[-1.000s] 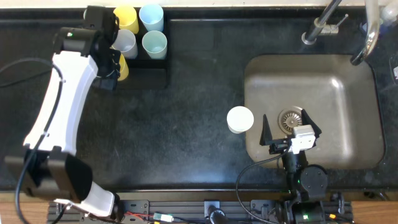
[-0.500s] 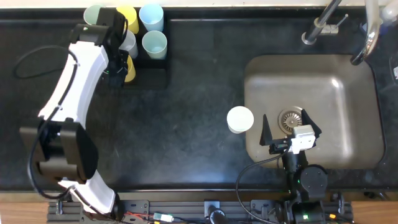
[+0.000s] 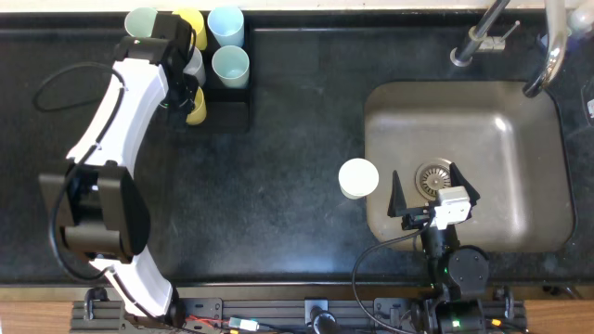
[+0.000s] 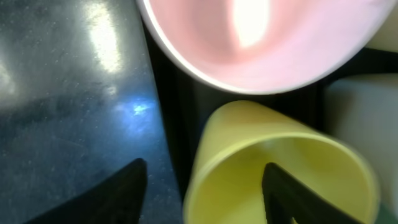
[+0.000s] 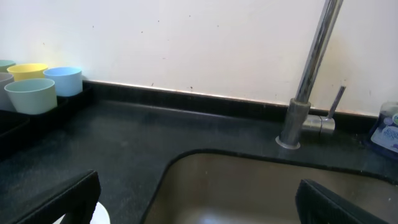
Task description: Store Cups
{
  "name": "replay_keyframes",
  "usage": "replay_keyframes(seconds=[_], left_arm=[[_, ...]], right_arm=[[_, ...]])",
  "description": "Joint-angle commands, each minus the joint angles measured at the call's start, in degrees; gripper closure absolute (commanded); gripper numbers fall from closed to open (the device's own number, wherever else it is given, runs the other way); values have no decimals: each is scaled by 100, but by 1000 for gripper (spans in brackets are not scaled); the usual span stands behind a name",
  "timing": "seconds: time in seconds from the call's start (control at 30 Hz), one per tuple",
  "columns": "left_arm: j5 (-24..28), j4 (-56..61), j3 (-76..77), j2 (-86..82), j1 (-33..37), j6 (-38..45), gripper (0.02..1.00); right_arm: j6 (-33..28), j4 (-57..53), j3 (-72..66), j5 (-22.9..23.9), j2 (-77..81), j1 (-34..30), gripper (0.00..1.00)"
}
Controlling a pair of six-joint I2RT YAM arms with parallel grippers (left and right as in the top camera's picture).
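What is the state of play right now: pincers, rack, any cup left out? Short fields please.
left pincer: open, one finger inside the yellow cup, one outside
yellow cup: tilted, at the black rack, next to a pale pink cup
stored upright: light blue cup, teal cup
right pincer: open, empty, over the sink
left out: white cup on the counter, by the sink's left rim

No lettering, number or sign can be read anywhere. The blue bottle (image 5: 387, 132) near the tap (image 5: 311, 81) carries a pale label, but its print is too blurred to make out.
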Motion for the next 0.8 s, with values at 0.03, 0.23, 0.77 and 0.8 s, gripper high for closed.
replay_keyframes(seconds=[0.03, 0.23, 0.77, 0.8], left_arm=[[-802, 111, 0, -1241, -4, 533, 268], [-662, 3611, -1368, -4140, -72, 5423, 134], [1069, 7735, -8052, -9685, 44, 7997, 18], [1110, 7884, -8343, -9882, 44, 7997, 18]], right_arm=[[-15, 28, -76, 39, -59, 2, 1], [-15, 28, -76, 39, -59, 2, 3], [-15, 28, -76, 39, -59, 2, 3], [-17, 28, -76, 39, -59, 2, 5]])
